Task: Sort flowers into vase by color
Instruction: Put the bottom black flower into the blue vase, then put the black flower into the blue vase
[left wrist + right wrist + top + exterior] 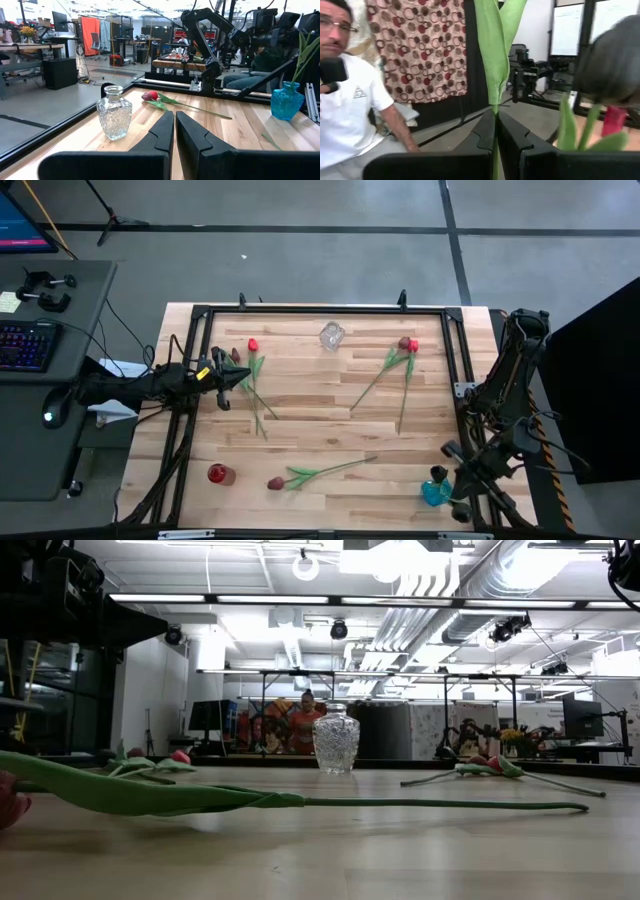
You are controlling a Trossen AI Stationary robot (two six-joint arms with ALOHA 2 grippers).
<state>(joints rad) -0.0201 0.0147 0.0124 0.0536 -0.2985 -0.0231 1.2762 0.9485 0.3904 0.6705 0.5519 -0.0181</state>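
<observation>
1. Flowers: artificial tulips are lying in three groups on the wooden bench (330,395). A left pair (254,380), with a red head and a darker one, is resting just in front of the left hand. A right pair (400,365) is lying with heads together near the far right corner. A single maroon tulip (315,473) is stretching along the near edge.

2. Two further flowers: one is standing in the blue vase; the other's green stem and leaves (495,55) are rising from between the right hand's fingers in the right wrist view.

3. Vases: a clear glass vase (332,336) is standing empty at the far middle; a red vase (219,473) is sitting near the front left, close to the maroon tulip's head; a blue vase (436,488) is standing at the front right, just beside the right hand.

4. Right hand (495,131): it is pinching the stem tight, at the bench's front right edge by the blue vase.

5. Left hand (226,380): it is waiting at the left edge, fingers pressed together on nothing.

6. Step in hand, as judged: one flower is being carried or seated at the blue vase. Whether its stem is already inside the neck cannot be told.

7. Next move, as judged: it is calling for the stem to be released in the narrow neck, then for a pick from the bench.
</observation>
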